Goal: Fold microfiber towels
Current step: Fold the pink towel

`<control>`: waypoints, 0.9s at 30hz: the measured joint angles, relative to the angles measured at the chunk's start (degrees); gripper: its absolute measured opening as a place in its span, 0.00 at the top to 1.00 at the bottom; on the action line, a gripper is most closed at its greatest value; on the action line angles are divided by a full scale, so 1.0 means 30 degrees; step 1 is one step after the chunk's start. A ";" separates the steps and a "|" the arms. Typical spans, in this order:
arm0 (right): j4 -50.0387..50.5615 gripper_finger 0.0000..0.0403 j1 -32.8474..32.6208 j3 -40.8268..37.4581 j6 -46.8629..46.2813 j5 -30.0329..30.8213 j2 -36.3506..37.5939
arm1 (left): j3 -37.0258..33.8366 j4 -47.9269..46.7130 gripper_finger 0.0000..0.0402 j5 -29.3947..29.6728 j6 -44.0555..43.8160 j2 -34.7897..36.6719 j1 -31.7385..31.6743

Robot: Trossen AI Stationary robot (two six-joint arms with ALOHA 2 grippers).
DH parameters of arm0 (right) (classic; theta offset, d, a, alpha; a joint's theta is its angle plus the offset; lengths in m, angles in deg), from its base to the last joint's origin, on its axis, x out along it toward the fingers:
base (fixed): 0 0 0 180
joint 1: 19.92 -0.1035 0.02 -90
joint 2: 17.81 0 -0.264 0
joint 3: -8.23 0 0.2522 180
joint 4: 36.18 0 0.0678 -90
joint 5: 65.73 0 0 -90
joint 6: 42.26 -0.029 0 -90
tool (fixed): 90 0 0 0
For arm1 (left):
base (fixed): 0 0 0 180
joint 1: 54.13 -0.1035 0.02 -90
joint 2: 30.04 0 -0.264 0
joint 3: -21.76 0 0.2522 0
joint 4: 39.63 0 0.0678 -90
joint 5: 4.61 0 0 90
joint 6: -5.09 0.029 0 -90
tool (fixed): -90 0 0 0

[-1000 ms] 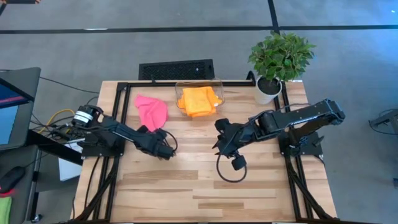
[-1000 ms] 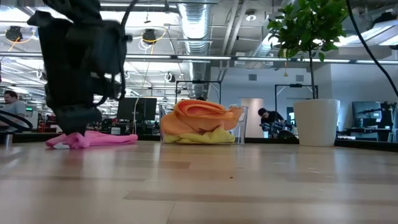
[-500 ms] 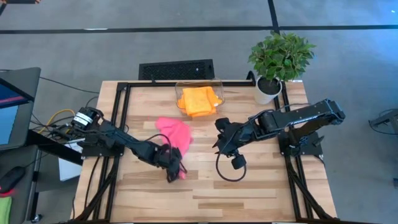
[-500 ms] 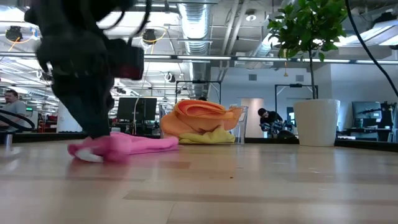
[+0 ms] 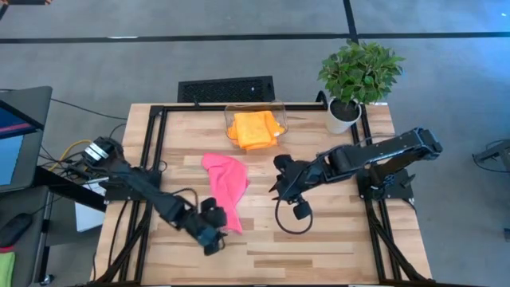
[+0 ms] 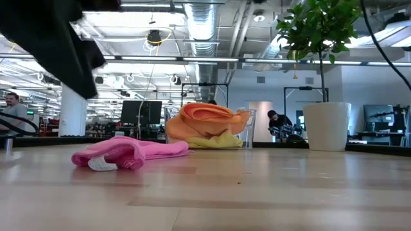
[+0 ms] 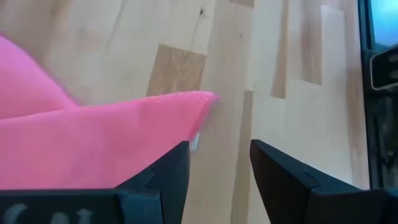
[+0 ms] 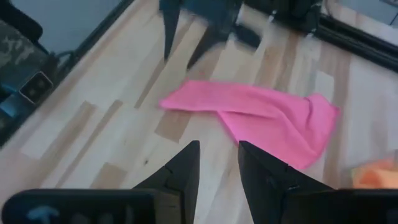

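The hot pink towel (image 5: 227,190) lies crumpled on the bench (image 5: 335,239), in the middle and a little toward the left arm's side, and nothing holds it. Its long axis runs from the far edge of the bench toward the near edge, with the narrow tail pointing to the near side. The left end effector (image 5: 209,237) is just beside this tail, on the near-left side of it, and its fingers stand apart with nothing between them; in the left wrist view the corner of the towel reaches just to the tip of one finger (image 7: 177,163), but it is not gripped. The right end effector (image 5: 280,185) hovers on the other side of the towel, near but apart from it, with its fingers partly open and empty. So the left arm is the nearer one to the tail, and the right arm is nearer to the wide upper part. I judge that the coming move is for the right arm to reach for the towel while the left arm backs away. Behind it, the clear plastic bin (image 5: 280,113) holds the orange towels (image 5: 253,129), with a yellow towel (image 6: 215,142) under them, and the potted plant (image 5: 356,76) stands at the far right corner. Nothing stands between the end effectors and the pink towel.
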 joint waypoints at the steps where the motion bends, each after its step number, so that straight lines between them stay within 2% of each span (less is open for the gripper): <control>1: -0.0590 0.67 -0.0080 -0.0584 0.0093 -0.0001 -0.0020 | 0.0294 -0.0776 0.60 0.0622 -0.0182 0.0231 0.0490; 6: -0.6703 0.67 -0.0545 -0.3884 0.0410 -0.0001 -0.0320 | 0.1066 -0.3200 0.60 0.3173 -0.1655 0.1364 0.2598; 9: -1.0404 0.67 -0.0913 -0.5615 0.0682 -0.0002 -0.1352 | 0.1058 -0.3898 0.60 0.4058 -0.3041 0.1761 0.3509; 11: -1.2636 0.67 -0.1225 -0.5864 0.1426 0.0006 -0.2641 | 0.1058 -0.4419 0.60 0.4558 -0.3961 0.1871 0.4032; 16: -1.5557 0.67 -0.2017 -0.5523 0.2724 -0.0038 -0.6288 | 0.1051 -0.5198 0.60 0.5165 -0.5495 0.1934 0.4616; 21: -1.7985 0.67 -0.2201 -0.4913 0.2791 -0.0030 -0.8667 | 0.1051 -0.5453 0.60 0.5195 -0.6070 0.1934 0.4617; 27: -1.8742 0.67 -0.1991 -0.4633 0.1879 -0.0118 -0.9668 | 0.1051 -0.5625 0.60 0.5301 -0.6058 0.1934 0.4595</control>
